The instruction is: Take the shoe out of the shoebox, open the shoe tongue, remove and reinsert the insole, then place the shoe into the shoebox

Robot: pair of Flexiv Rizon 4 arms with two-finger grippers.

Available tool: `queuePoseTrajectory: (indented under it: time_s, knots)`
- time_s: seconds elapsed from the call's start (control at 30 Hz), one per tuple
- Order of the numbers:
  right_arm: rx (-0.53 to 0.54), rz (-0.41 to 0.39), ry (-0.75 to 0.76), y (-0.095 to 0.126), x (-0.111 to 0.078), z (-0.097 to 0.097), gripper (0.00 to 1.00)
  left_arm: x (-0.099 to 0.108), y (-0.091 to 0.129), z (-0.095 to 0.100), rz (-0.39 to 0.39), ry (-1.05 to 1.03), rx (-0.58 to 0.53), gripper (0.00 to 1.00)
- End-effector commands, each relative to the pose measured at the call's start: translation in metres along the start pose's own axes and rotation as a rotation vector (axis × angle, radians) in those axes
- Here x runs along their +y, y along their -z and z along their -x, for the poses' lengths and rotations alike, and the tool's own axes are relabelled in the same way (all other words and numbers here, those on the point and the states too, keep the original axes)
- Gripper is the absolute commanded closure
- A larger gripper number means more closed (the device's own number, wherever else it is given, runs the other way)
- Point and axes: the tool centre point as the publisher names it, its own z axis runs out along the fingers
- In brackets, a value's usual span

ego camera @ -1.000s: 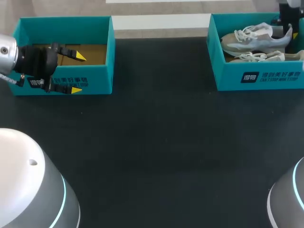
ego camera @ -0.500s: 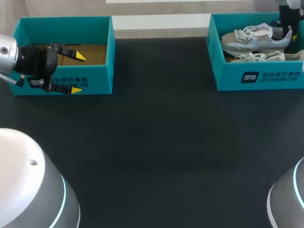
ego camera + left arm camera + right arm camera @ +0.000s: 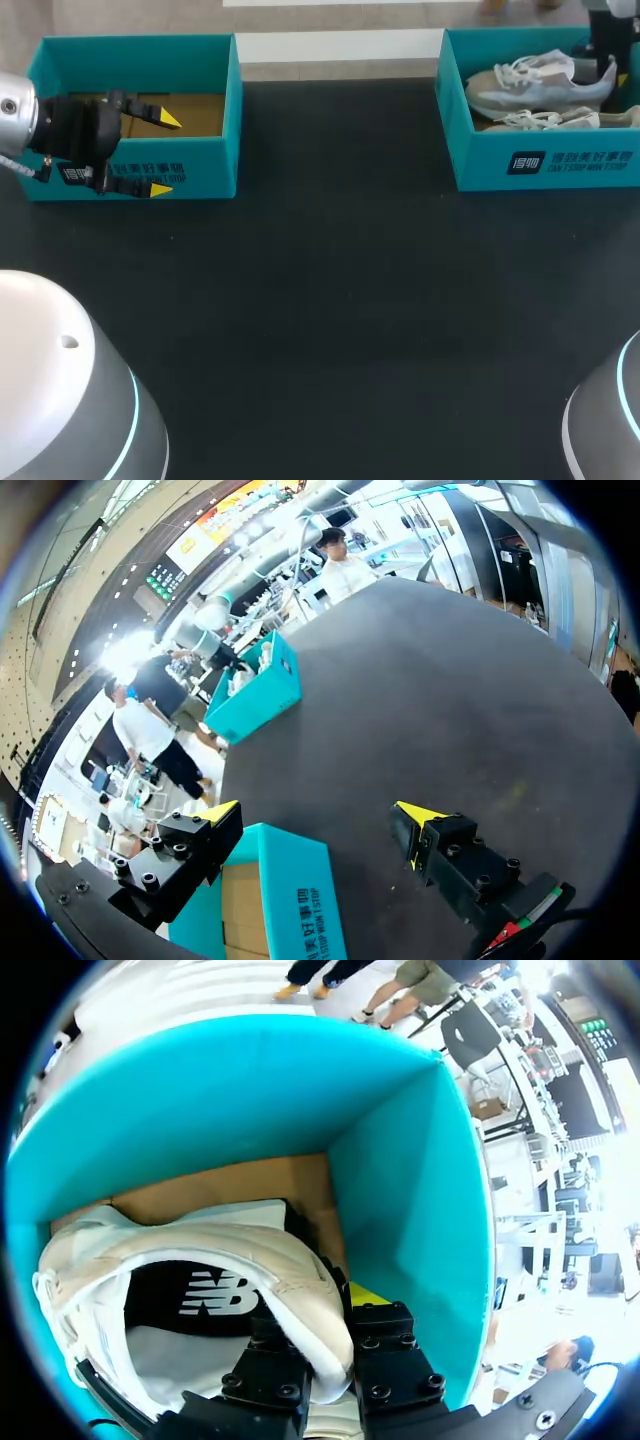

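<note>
Head view — left fingers (image 3: 160,189) apart astride left shoebox (image 3: 215,150) wall | right fingers (image 3: 385,1355) clamp shoe (image 3: 200,1250) heel — right shoebox (image 3: 400,1160) corner close.

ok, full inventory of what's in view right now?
table: 1, black, under everything.
left shoebox: 1, teal, far left of table, bare cardboard floor, no shoe in it.
right shoebox: 1, teal, far right of table, holds both shoes.
far shoe: 1, grey and white, by the right shoebox's back wall.
near shoe: 1, beige and white, by its front wall.
left claw: 1, black with yellow tips, open, straddling the left shoebox's front wall.
right claw: 1, black with yellow tips, inside the right shoebox, shut on the far shoe's heel collar.
</note>
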Motion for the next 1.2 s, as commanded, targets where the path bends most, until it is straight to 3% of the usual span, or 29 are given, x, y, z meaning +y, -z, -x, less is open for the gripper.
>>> queuePoseTrajectory:
  time_s: [0.03, 0.6, 0.73, 1.03, 1.2]
  knots:
    - [0.005, 0.004, 0.008, 0.001, -0.005, -0.003, 1.00, 0.000, 0.000, 0.000, 0.003, -0.001, 0.003, 0.00]
    - [-0.001, -0.012, -0.003, -0.009, -0.001, -0.004, 1.00, 0.000, 0.000, 0.000, 0.003, -0.001, 0.003, 0.00]
    - [0.002, -0.005, -0.004, -0.009, 0.001, -0.003, 0.78, 0.000, 0.000, 0.000, 0.003, -0.001, 0.003, 0.00]
    - [0.000, 0.011, 0.002, -0.006, 0.006, -0.005, 0.68, 0.000, 0.000, 0.000, 0.003, -0.001, 0.003, 0.00]
    - [-0.005, 0.015, -0.003, -0.005, 0.005, -0.003, 0.56, 0.000, 0.000, 0.000, 0.003, -0.001, 0.003, 0.00]
